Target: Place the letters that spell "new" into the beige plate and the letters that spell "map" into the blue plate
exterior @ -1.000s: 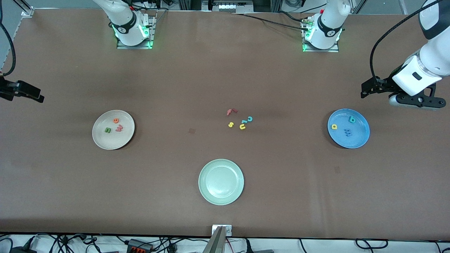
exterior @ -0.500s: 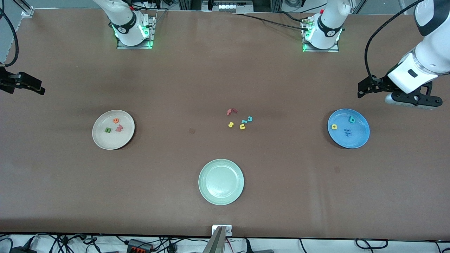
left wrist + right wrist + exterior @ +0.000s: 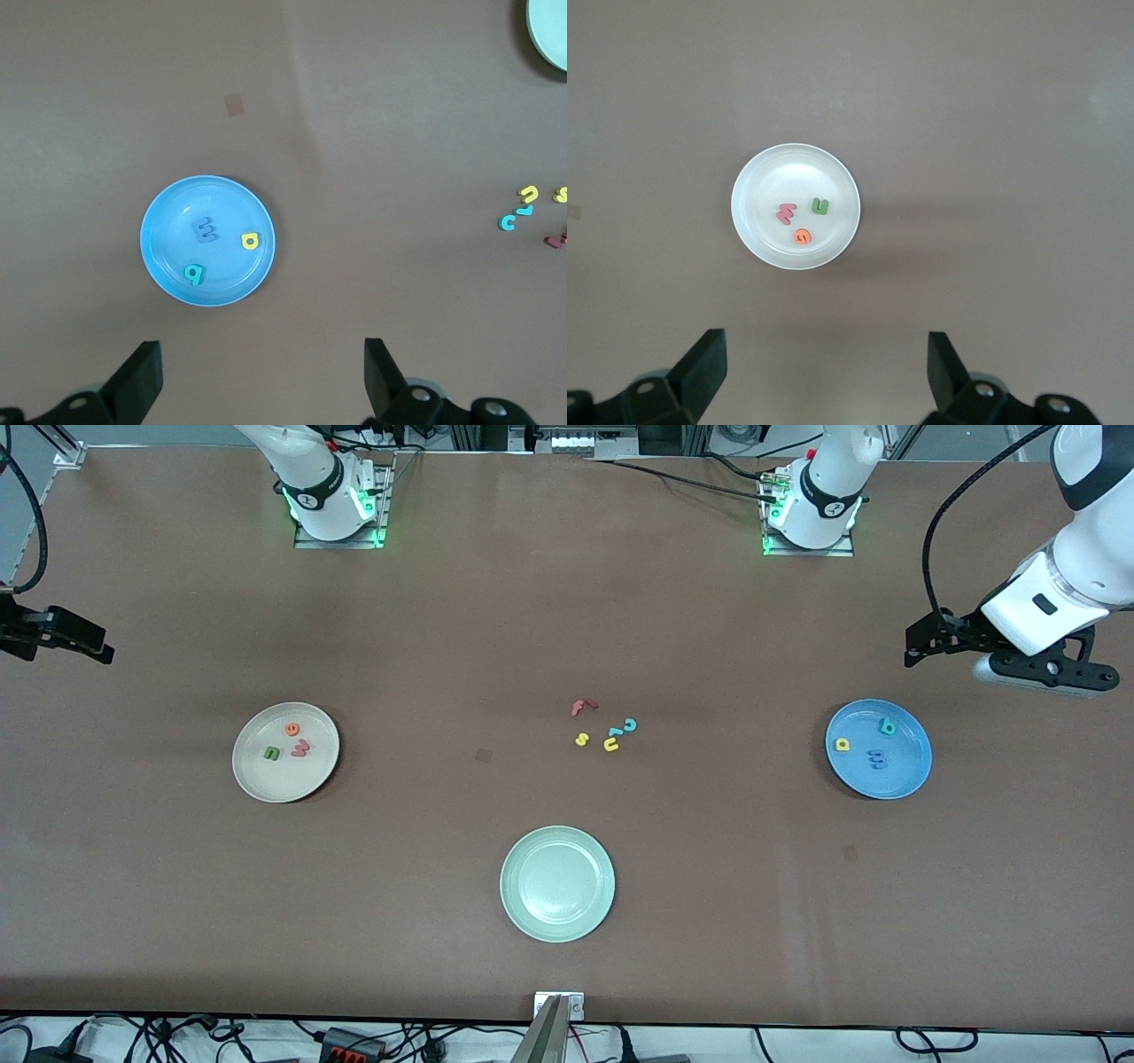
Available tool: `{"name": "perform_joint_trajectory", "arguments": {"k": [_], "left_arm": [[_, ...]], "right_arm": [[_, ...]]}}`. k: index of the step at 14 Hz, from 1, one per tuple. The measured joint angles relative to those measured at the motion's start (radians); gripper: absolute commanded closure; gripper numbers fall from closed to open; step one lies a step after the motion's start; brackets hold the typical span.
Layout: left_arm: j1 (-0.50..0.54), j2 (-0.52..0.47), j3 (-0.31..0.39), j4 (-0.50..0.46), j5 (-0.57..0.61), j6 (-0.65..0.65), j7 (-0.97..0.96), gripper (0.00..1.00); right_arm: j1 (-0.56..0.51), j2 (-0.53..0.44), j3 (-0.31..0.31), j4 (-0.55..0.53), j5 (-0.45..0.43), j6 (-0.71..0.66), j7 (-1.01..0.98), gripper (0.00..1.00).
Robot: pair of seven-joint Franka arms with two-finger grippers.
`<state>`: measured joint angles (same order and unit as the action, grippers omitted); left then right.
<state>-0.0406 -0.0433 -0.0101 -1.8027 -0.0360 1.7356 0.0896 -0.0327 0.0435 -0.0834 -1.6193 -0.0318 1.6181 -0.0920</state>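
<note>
Both arms: glossy white rounded shells with black joint rings. Right arm base [image 3: 332, 500] and left arm base [image 3: 811, 509] each sit on a metal mounting plate, green status lights glowing at the foot. Left arm wrist: white housing with a small dark slot, black bracket below it with pale screw heads; a black cable loops off at 10 o'clock. Left end effector [image 3: 257, 381] and right end effector [image 3: 819, 376]: matte black, wedge-shaped fingers, round fasteners on the body.
</note>
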Motion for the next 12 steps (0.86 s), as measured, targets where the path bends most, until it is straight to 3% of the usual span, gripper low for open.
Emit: {"name": "perform_joint_trajectory", "arguments": {"k": [12], "left_arm": [[0.0, 0.0, -0.002, 0.005, 0.0, -0.005, 0.0, 0.0]], "right_arm": [[-0.001, -0.003, -0.001, -0.021, -0.004, 0.0, 0.0, 0.0]]}}
